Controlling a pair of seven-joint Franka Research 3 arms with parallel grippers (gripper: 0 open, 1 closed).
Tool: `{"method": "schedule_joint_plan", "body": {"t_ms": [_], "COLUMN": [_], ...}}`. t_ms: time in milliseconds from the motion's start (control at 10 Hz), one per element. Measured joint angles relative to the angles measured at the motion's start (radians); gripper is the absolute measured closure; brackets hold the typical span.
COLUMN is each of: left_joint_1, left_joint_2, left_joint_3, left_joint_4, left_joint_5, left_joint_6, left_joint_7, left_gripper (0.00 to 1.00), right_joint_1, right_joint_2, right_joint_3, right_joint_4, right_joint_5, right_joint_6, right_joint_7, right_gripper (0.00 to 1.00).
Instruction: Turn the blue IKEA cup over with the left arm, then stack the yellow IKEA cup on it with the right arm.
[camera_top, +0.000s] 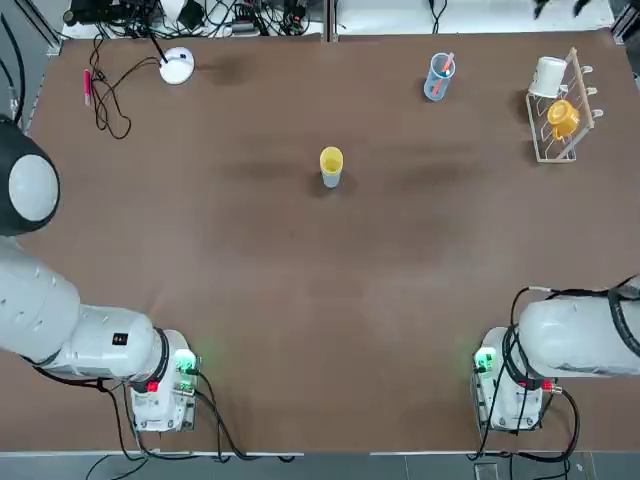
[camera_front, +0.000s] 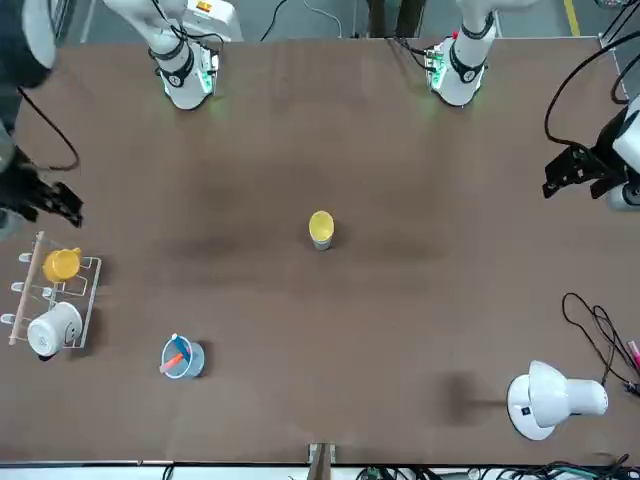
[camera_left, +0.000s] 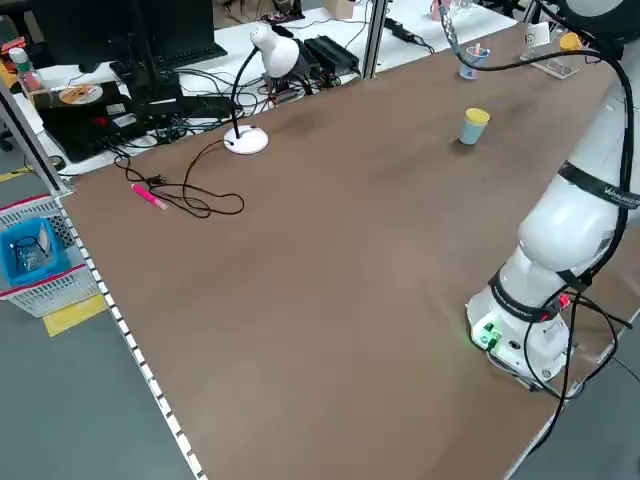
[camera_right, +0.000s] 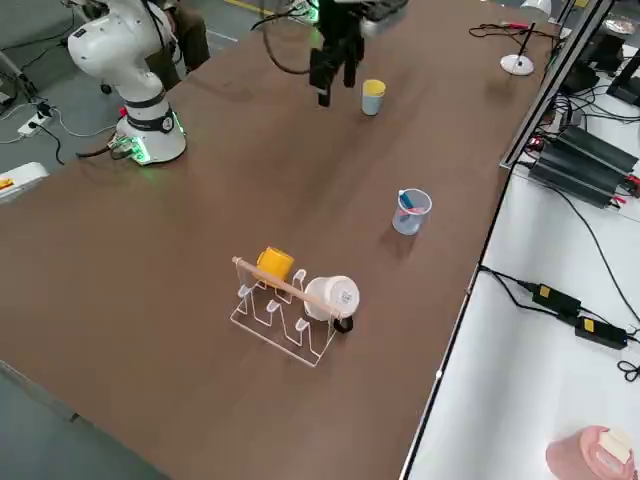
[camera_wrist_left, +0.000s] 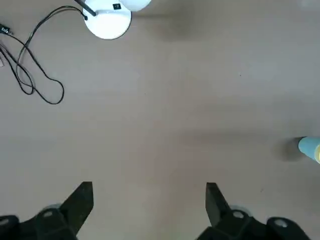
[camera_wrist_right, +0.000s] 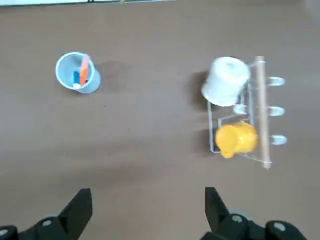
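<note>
apparently wrapping up, with stacking looking complete: nesting the small bright-yellow plastic cup (camera_top: 331, 160) in the small light-blue plastic cup (camera_top: 331, 181), above centre in the top view. holding nothing and spreading wide with the left black gripper (camera_wrist_left: 149, 186), right edge of the front view, and the right black gripper (camera_wrist_right: 148, 191), left edge there. probably needing only to be keeping both clear. also keeping on the brown tabletop (camera_top: 300, 350) a white wire rack (camera_top: 545, 158), upper right of the top view, and a white lamp (camera_top: 177, 66), upper left; showing a person's legs (camera_front: 396, 18) at the front view's top.
</note>
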Motion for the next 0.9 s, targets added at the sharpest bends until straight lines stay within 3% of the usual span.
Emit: {"method": "schedule_joint_plan", "body": {"t_ms": [100,300,600,900], "left_joint_1": [0.000,-0.002,-0.002,-0.002], "left_joint_2": [0.000,0.000,0.000,0.000], "left_joint_3": [-0.001,-0.001,-0.001,-0.001], "left_joint_4": [0.000,0.000,0.000,0.000], "left_joint_5": [0.000,0.000,0.000,0.000], "left_joint_6": [0.000,0.000,-0.001,-0.001], "left_joint_7": [0.000,0.000,0.000,0.000], "left_gripper": [0.01,0.01,0.01,0.01], "right_joint_1": [0.025,0.059,0.091,0.096], "right_joint_2": [-0.018,-0.026,-0.012,0.007], "right_joint_3": [-0.038,-0.051,-0.089,-0.084], "right_joint_4": [0.059,0.160,0.163,0.132], "right_joint_5": [0.001,0.001,0.003,0.009], "right_joint_6": [-0.078,-0.170,-0.177,-0.158], "right_joint_7": [-0.003,0.011,0.074,0.099], "right_gripper": [0.00,0.00,0.00,0.00]}}
